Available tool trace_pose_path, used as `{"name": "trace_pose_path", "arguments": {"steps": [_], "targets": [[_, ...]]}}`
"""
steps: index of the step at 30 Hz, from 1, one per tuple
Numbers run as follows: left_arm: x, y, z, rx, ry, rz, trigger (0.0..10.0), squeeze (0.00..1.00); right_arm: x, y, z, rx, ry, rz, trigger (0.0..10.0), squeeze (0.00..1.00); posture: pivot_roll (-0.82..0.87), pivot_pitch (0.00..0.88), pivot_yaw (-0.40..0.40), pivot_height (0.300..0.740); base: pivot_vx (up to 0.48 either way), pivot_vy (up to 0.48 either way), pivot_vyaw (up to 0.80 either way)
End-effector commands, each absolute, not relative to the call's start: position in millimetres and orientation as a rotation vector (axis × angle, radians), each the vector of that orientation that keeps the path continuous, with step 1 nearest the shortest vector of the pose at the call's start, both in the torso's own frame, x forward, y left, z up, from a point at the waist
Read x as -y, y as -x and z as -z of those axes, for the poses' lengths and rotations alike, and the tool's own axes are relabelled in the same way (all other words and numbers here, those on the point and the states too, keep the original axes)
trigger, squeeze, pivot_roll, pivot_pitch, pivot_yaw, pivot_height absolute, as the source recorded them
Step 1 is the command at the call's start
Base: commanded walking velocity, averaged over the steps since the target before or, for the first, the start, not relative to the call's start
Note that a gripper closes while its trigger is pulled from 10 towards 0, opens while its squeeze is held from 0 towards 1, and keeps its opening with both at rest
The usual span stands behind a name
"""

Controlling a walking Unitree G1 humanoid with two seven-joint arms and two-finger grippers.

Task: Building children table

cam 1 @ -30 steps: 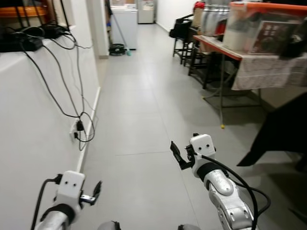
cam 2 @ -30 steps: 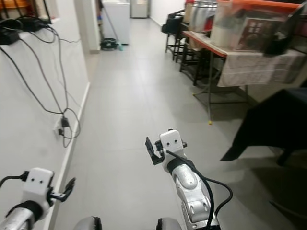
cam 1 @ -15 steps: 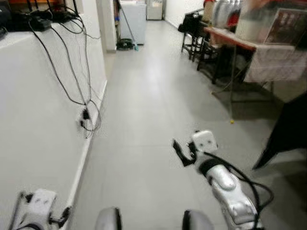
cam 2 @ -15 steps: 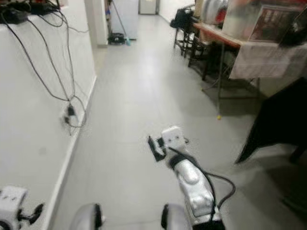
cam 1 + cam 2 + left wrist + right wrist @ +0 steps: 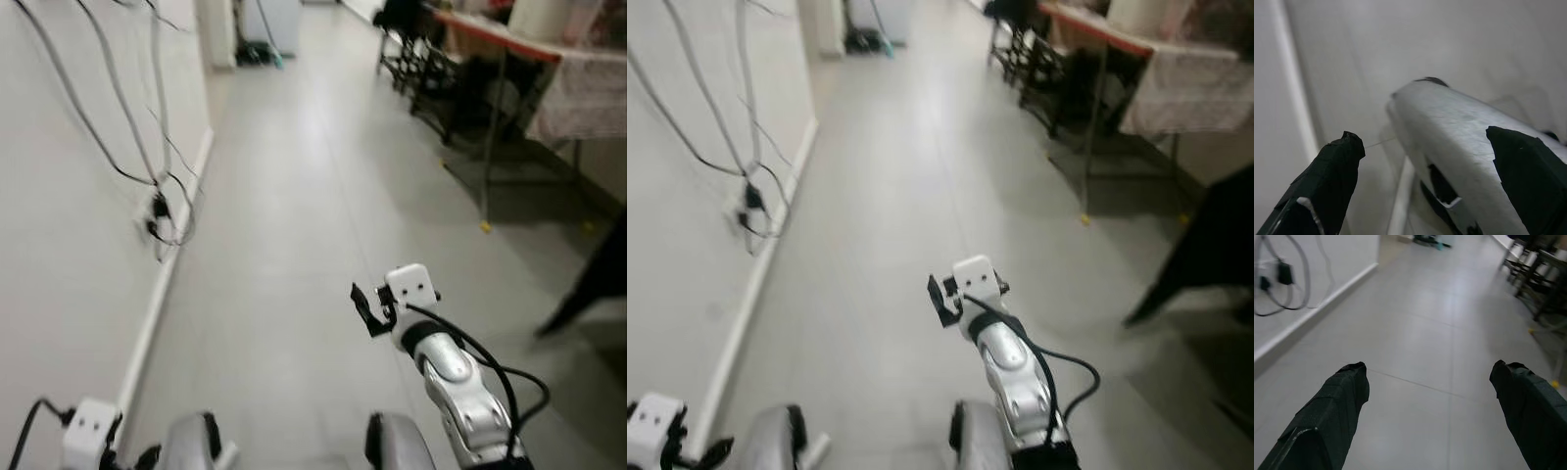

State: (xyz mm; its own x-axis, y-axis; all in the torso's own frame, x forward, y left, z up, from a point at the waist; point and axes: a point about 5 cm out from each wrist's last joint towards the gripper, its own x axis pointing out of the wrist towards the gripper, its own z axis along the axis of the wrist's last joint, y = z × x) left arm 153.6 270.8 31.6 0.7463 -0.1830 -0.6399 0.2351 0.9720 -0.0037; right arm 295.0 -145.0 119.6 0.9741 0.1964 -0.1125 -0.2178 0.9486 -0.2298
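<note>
Corridor floor (image 5: 294, 215) beneath two wide-open, empty end effectors, left (image 5: 1425, 161) and right (image 5: 1435, 396).

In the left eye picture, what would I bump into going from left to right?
White wall → dangling black cables → grey tiled floor → right gripper, fingers apart → table with a cloth.
</note>
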Motion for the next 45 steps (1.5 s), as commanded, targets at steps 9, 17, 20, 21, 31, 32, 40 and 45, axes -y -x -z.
{"name": "trace_pose_path", "arguments": {"steps": [9,17,20,21,31,32,40,45], "targets": [[-270.2,-134.7,-25.7,-0.782,-0.034,0.312,10.0,0.00,149.3,-297.2,-119.1,-0.099,0.246,-0.164,10.0,0.00,0.03,0.000,-0.063,0.420,0.000,0.000,0.00],[-293.5,-127.0,-18.2,-0.853,-0.090,0.197,10.0,0.00,150.1,-297.7,-118.2,-0.103,0.251,-0.157,10.0,0.00,0.04,0.000,-0.068,0.390,0.000,0.000,0.00],[-338.4,-135.5,-30.3,-0.797,-0.232,-0.112,10.0,0.00,150.0,-298.2,-116.9,-0.109,0.255,-0.156,10.0,0.00,0.04,0.000,-0.070,0.375,0.000,0.000,0.00],[-348.2,-138.9,-41.0,-0.740,-0.265,-0.178,10.0,0.00,150.1,-298.4,-116.8,-0.109,0.256,-0.155,10.0,0.00,0.04,0.000,-0.070,0.370,0.000,0.000,0.00],[-343.8,-133.1,-40.8,-0.747,-0.230,-0.181,10.0,0.00,147.8,-299.2,-114.7,-0.115,0.253,-0.156,10.0,0.00,0.05,0.000,-0.072,0.335,0.000,0.000,0.00],[-343.8,-133.1,-40.8,-0.747,-0.230,-0.181,10.0,0.00,147.8,-299.2,-114.7,-0.115,0.253,-0.156,10.0,0.00,0.05,0.000,-0.072,0.335,0.000,0.000,0.00],[-306.0,-119.0,-1.7,-0.879,-0.087,0.001,10.0,0.00,151.6,-299.9,-114.0,-0.125,0.259,-0.148,10.0,0.00,0.04,0.000,-0.066,0.305,0.000,0.000,0.00],[-300.5,-113.4,4.7,-0.952,-0.032,0.125,10.0,0.00,151.2,-298.4,-108.9,-0.158,0.260,-0.141,10.0,0.00,0.04,0.000,-0.062,0.300,0.000,0.000,0.00]]}}
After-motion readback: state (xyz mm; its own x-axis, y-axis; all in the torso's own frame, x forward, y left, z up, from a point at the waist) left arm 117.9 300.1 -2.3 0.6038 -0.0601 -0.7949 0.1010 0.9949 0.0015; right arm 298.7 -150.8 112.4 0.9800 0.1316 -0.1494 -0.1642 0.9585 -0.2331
